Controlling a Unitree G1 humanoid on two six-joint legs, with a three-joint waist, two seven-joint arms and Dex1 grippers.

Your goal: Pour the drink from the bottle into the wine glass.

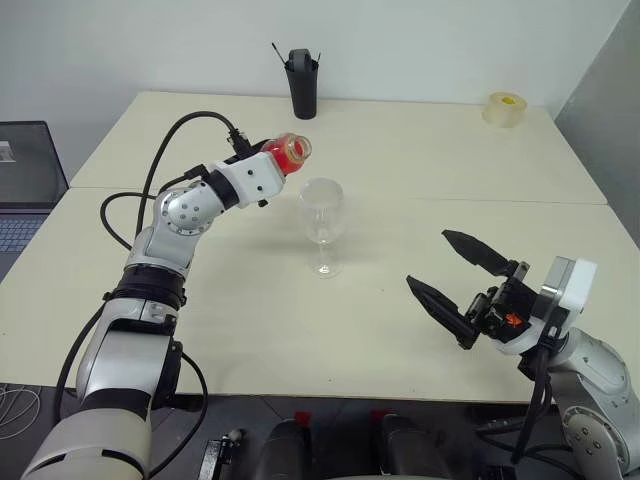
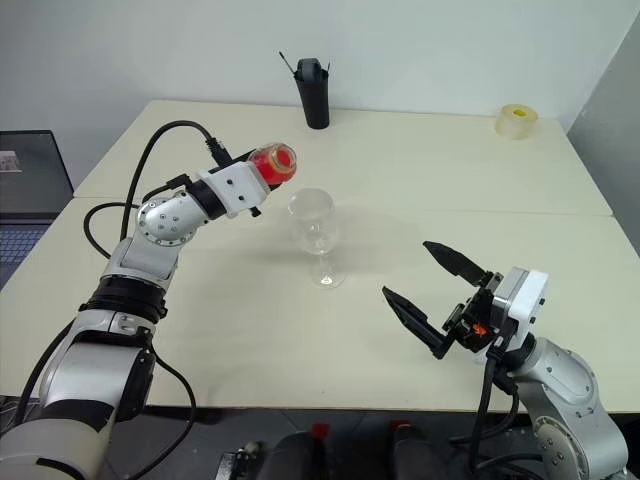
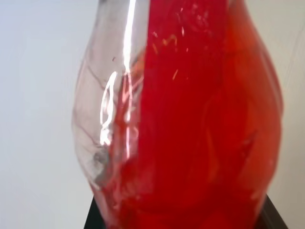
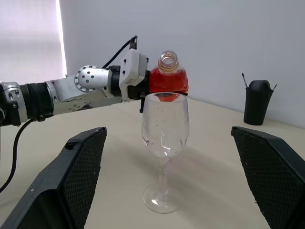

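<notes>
Left gripper [image 1: 272, 165] is clamped on the bottle [image 1: 288, 152], gripping its body; the bottle sticks out past the fingers, tilted, its uncapped mouth turned toward the camera and the robot's right. The drink [image 3: 200, 124] lies pooled along one side of the bottle in the left wrist view, the other side clear. Bottle is raised off the table [image 1: 420, 160], just up and to the left of the wine glass [image 1: 322, 225], not touching it. In the right wrist view the bottle sits behind the glass rim, neck up. Glass stands upright on its foot, bowl looks empty.

Left arm reaches forward from the left, elbow bent, forearm angled toward table centre.

Right gripper [image 1: 455, 280] hovers near the table's front edge, to the right of the glass and well apart from it, jaws spread wide, holding nothing, pointing toward the glass.

Black cup [image 1: 302, 85] stands at the table's far edge.
</notes>
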